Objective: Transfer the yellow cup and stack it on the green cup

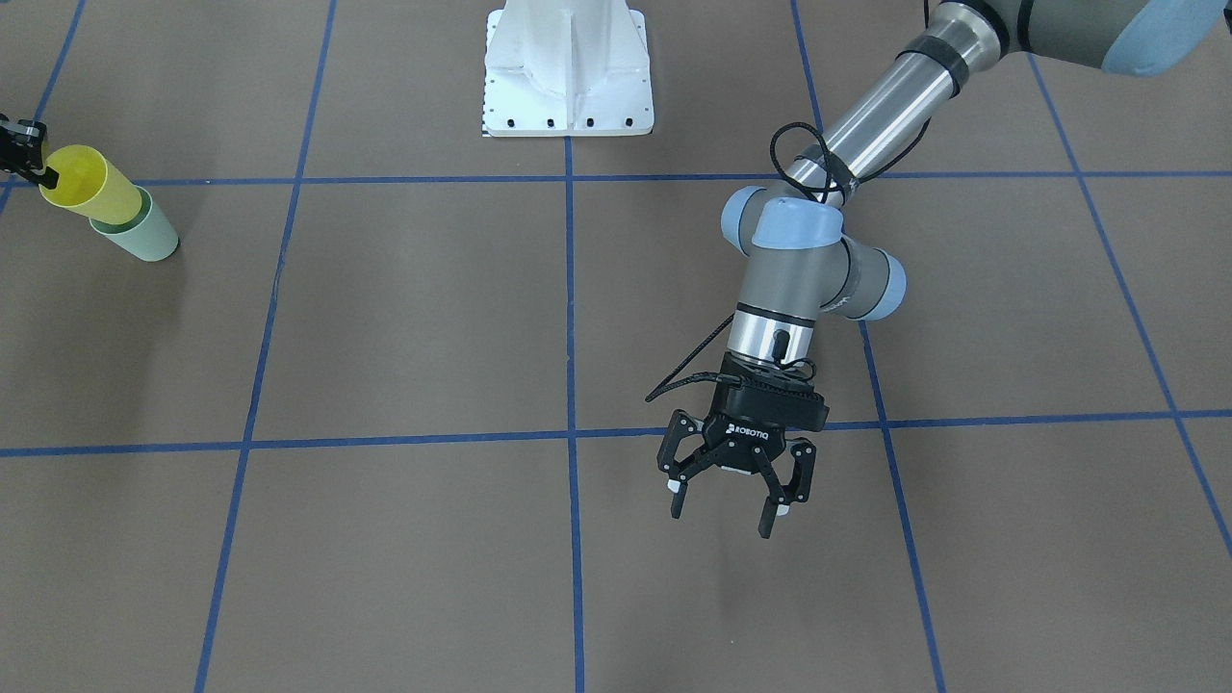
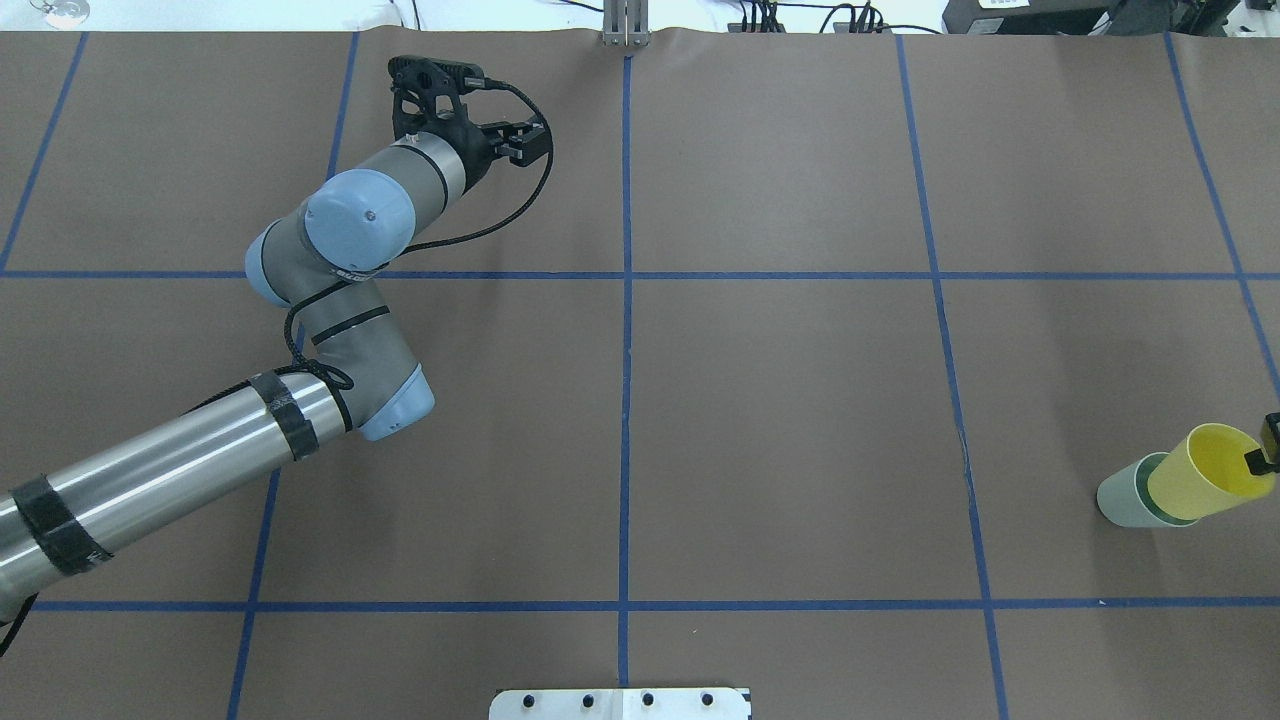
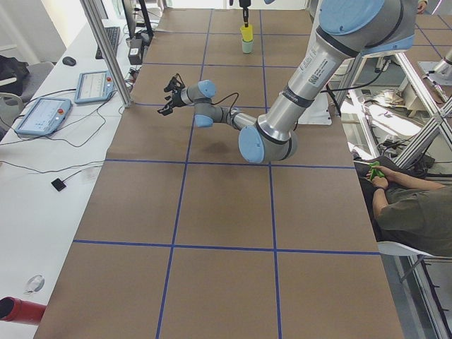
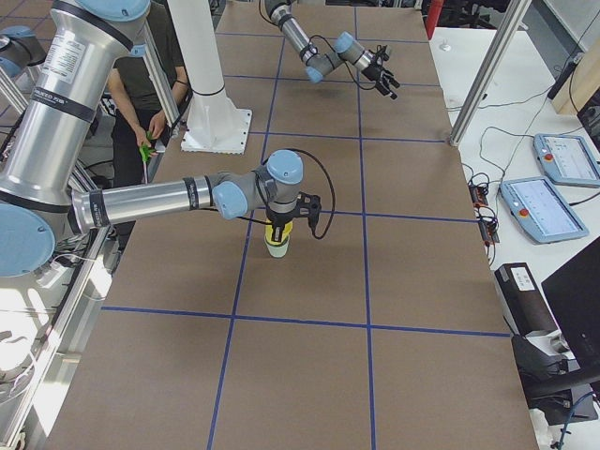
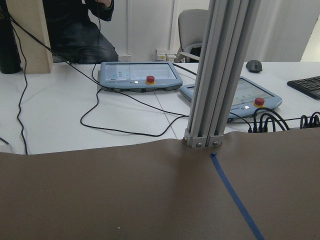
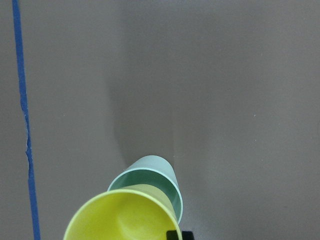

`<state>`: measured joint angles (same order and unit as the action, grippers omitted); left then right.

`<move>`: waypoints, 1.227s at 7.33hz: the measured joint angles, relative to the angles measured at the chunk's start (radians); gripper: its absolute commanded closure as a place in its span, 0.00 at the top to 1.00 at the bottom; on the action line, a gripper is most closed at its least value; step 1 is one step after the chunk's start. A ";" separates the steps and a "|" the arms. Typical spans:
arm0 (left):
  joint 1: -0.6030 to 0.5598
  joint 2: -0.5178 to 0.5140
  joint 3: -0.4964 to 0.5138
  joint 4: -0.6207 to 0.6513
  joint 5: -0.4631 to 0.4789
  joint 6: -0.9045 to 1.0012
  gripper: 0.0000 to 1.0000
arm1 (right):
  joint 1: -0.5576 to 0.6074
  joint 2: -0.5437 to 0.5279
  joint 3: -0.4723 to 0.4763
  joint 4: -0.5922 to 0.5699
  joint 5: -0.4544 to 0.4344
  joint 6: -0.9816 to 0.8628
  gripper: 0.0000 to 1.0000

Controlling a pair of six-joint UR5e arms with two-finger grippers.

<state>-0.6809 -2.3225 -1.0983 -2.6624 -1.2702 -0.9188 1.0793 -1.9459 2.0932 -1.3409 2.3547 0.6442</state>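
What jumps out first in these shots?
The yellow cup sits partway down inside the green cup at the robot's right end of the table, with the right claw pinching the yellow rim. Next comes the left claw, which hangs open and empty over the table's far side, a little left of centre.

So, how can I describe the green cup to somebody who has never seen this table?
On the brown table with blue grid lines, go to the end on the robot's right side. Two small handleless cups are there, one entering the other; the green cup is the lower, pale mint one, under the bright yellow cup.
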 measured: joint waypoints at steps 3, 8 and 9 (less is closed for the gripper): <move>0.001 0.000 0.000 0.000 0.000 -0.001 0.99 | -0.005 0.006 -0.004 0.000 0.000 0.009 1.00; -0.095 0.022 0.001 0.146 -0.199 0.010 0.99 | 0.000 0.162 -0.048 0.001 -0.105 0.012 1.00; -0.137 0.032 0.001 0.215 -0.268 0.018 0.99 | 0.016 0.241 -0.094 -0.005 -0.154 0.011 1.00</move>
<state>-0.8180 -2.2908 -1.0976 -2.4476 -1.5385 -0.9011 1.0958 -1.7046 1.9988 -1.3456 2.2003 0.6552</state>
